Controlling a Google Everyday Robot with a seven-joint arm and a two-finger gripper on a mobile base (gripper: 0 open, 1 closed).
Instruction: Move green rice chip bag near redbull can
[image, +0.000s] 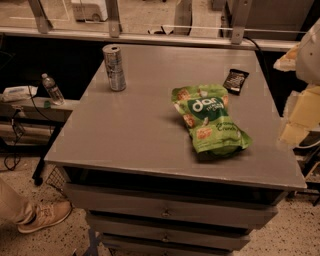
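Green and crinkly, the green rice chip bag (210, 120) lies flat on the right half of the grey table top (130, 135), its long axis running from the middle of the surface toward the front right corner. White lettering on a dark green patch faces up, with small orange pictures around it. The redbull can (114, 67) stands upright near the back left corner, well apart from the bag, its round shiny top catching the light and bluish diagonal markings showing on its silver side. A small flat black packet (235, 81) lies near the back right corner, just beyond the bag's upper end and not touching it. Below the top, the table's front carries stacked grey drawers (165, 212). At the right edge of the view, off the side of the table, pale cream shapes belong to the robot; the gripper (300, 117) sits there, apart from the bag and the can, with nothing seen in its hold, and I cannot tell whether it is open or closed. To the left, on a lower side shelf (40, 111), a clear plastic water bottle (52, 90) stands upright. A tan shoe (45, 216) rests on the speckled floor (300, 240) at the bottom left.
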